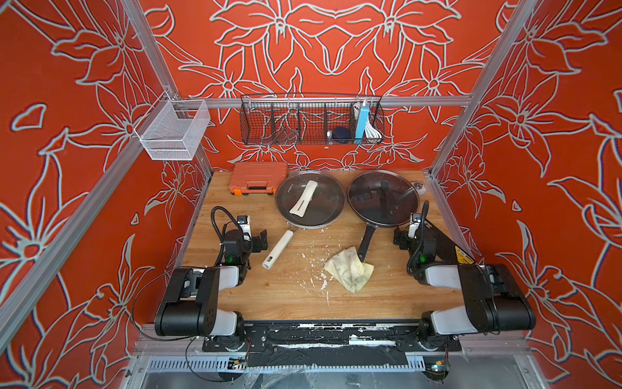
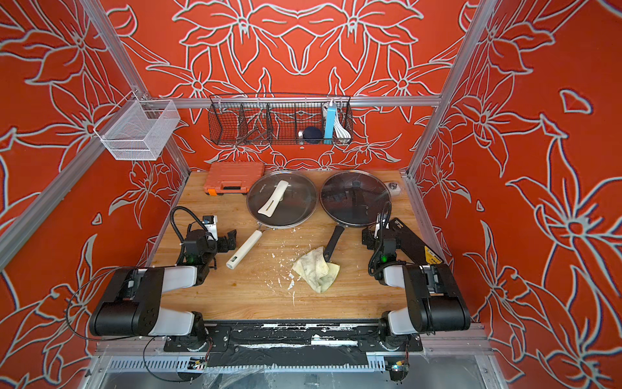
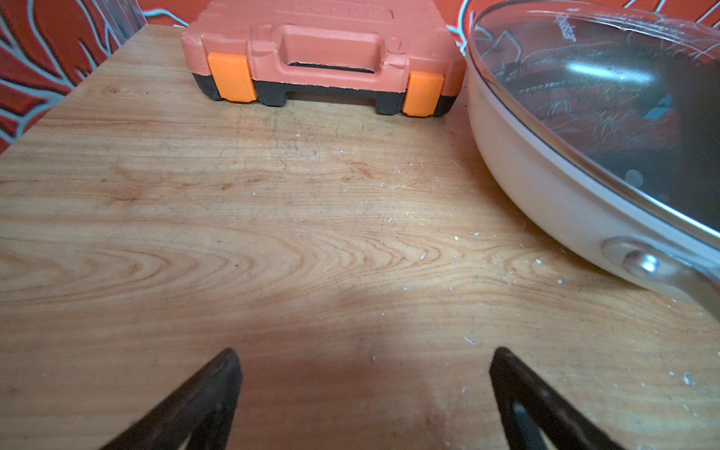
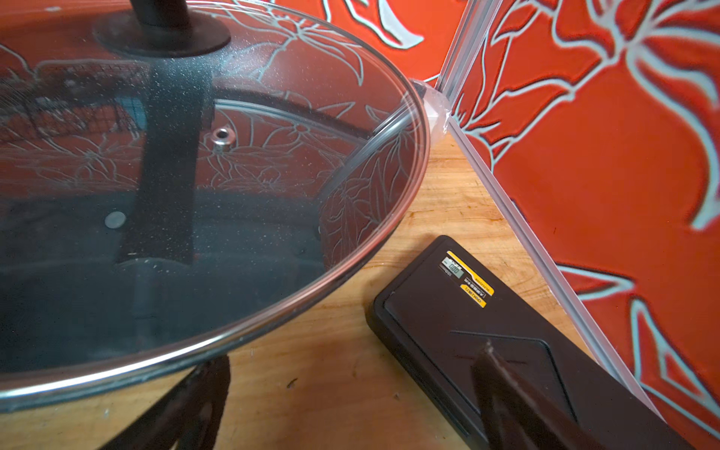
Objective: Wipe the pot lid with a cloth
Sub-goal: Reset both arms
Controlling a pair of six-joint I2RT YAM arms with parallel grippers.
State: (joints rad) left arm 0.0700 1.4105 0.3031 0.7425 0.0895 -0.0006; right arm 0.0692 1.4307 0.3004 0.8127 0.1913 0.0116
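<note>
1. Your left gripper (image 3: 362,354) stands with its jaws wide apart and nothing between them, low over the bare light wooden tabletop (image 3: 195,233).
2. In the left wrist view it faces the orange plastic tool case (image 3: 323,58), with the cream-coloured frying pan (image 3: 537,175) just off to one side.
3. Your right gripper (image 4: 350,356) is also spread wide and holds nothing. One finger shows beside the black frying pan's wall, the other over the flat black case with a yellow label (image 4: 506,331).
4. The clear glass lid with a cream bar handle (image 1: 323,202) sits on the cream pan at the back of the table, just beside the tool case.
5. The clear glass lid with a black knob (image 1: 397,198) sits on the black pan next to it, near your right gripper; the right wrist view shows fine specks on its glass (image 4: 233,195).
6. The crumpled, stained yellowish cloth (image 1: 348,269) lies on the table between the two arms, well in front of both pans. It touches the end of the black pan's handle (image 1: 367,242).
7. Neither gripper touches the cloth.
8. White crumbs (image 1: 323,279) are scattered on the wood just beside the cloth.
</note>
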